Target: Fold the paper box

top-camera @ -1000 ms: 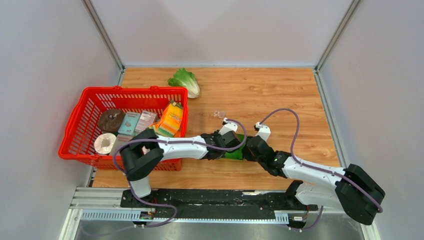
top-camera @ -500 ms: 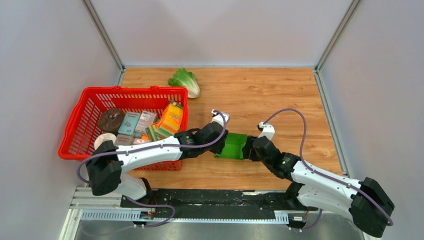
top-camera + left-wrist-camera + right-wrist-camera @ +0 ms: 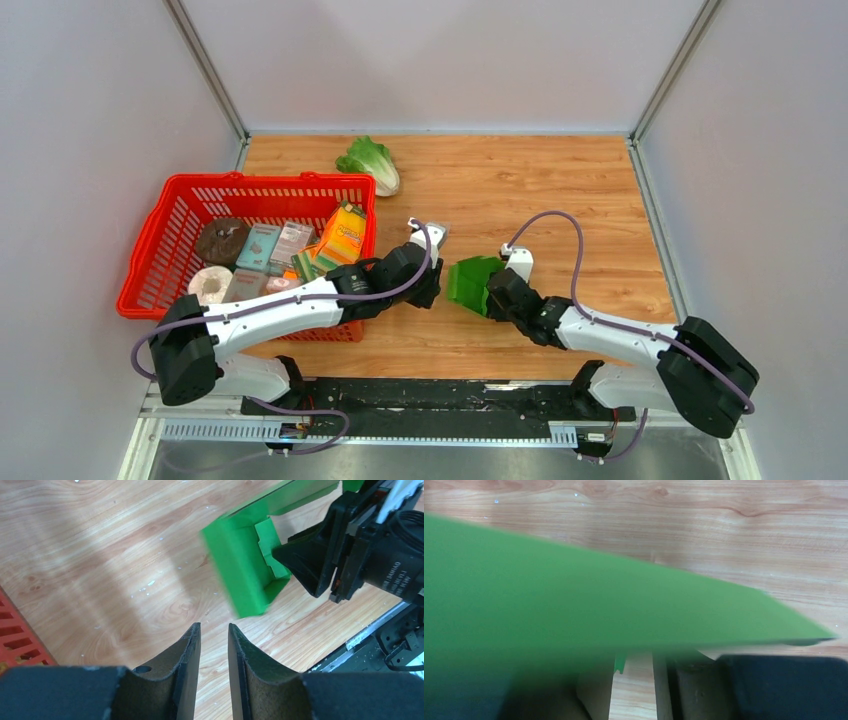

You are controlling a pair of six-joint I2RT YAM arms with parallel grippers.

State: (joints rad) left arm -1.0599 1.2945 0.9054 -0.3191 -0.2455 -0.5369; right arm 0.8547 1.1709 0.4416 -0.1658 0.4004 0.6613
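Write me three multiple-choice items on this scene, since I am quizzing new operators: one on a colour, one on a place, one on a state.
1. What colour is the basket? A blue; B yellow; C red.
2. Where does the lettuce lie? A on the table beyond the basket; B inside the basket; C between the two arms.
3. How is the paper box held? A by both arms' jaws; B by neither arm's jaws, with the right jaws open against it and the left jaws apart from it and empty; C by the left jaws alone.

Key: 1 C, its mesh walls are red. 2 A, it lies on the table near the far wall. 3 B, the left wrist view shows the right jaws against the box's end and only bare table between the left jaws.
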